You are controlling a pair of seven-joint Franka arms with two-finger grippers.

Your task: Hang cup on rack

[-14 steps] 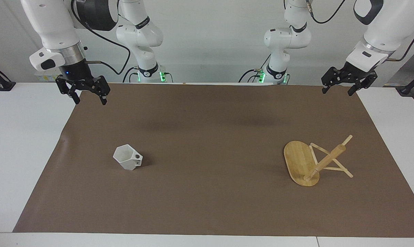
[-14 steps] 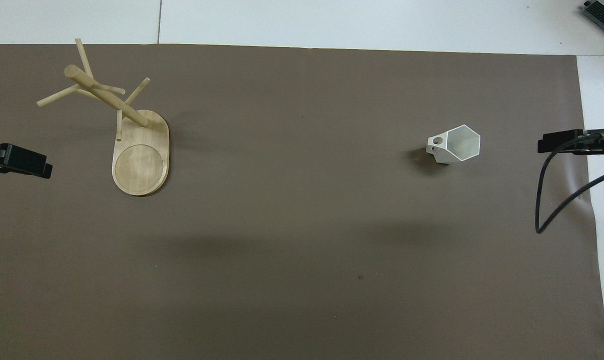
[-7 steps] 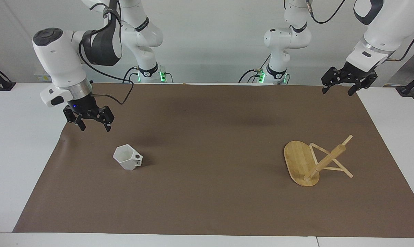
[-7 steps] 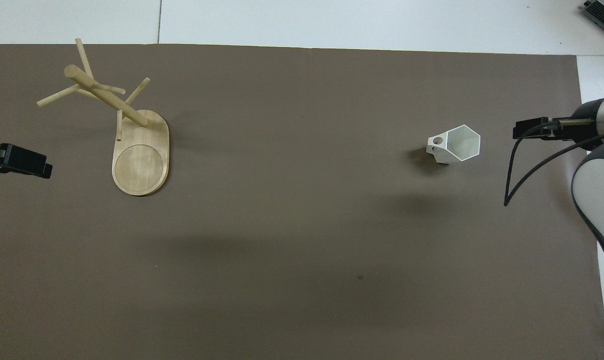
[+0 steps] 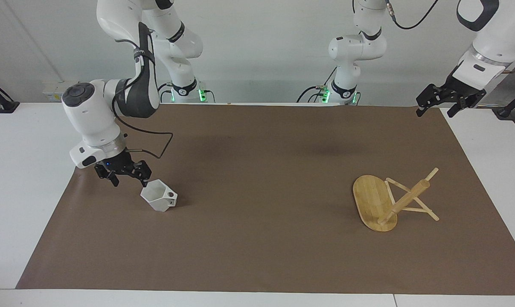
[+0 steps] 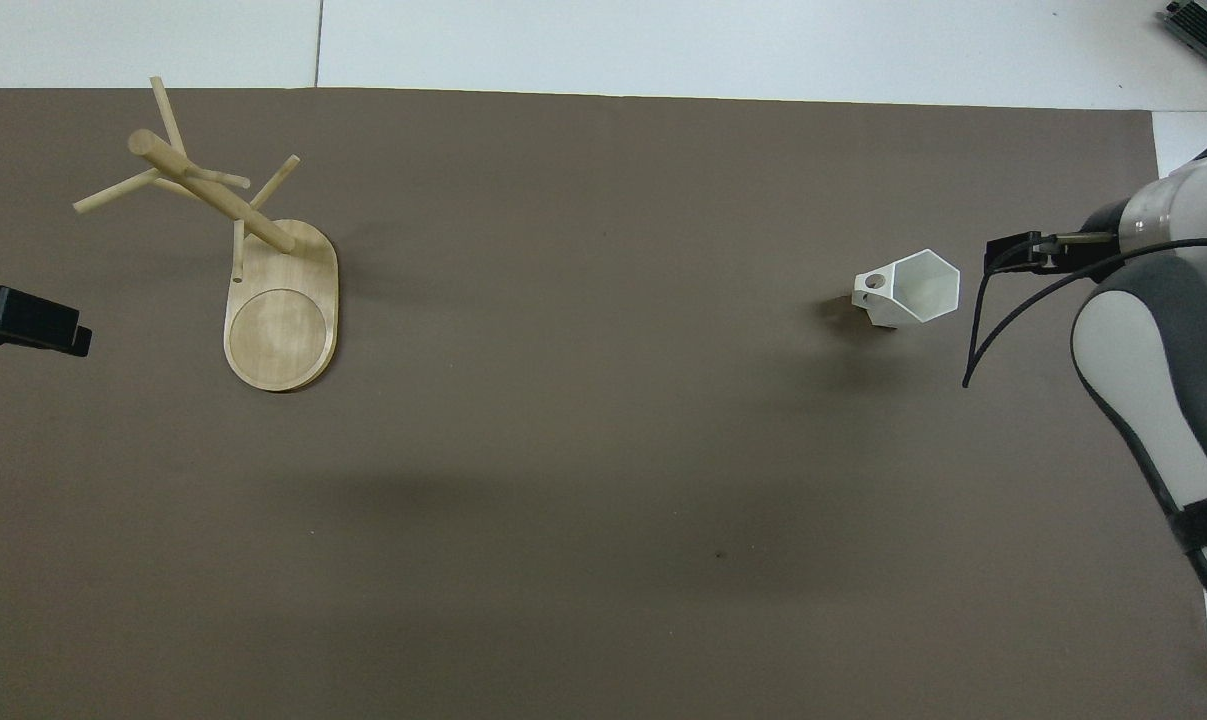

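cups: just one, a small white faceted cup [image 5: 158,196] sitting on the brown mat [image 5: 257,192] toward the right arm's end of the table. It's standing upright so the hexagonal mouth faces straight up, and the little handle with the round hole points toward the middle of the table.

racks: one too, a light bamboo rack [image 5: 389,200] toward the left arm's end, well apart from the cup. It's standing, oval base flat on the mat, thick post slanting off the base.

pegs: I count about six thin sticks branching off the post, though a couple overlap so don't hold me to it.

arms: two.

right gripper: right gripper [image 5: 127,180] is still well above the mat, coming down beside the cup, on the side away from the handle. Fingers spread apart, nothing between them.

left gripper: left gripper [image 5: 436,107] is up in the air over the mat's corner nearest its own base, waiting. Fingers spread apart as well, holding nothing.
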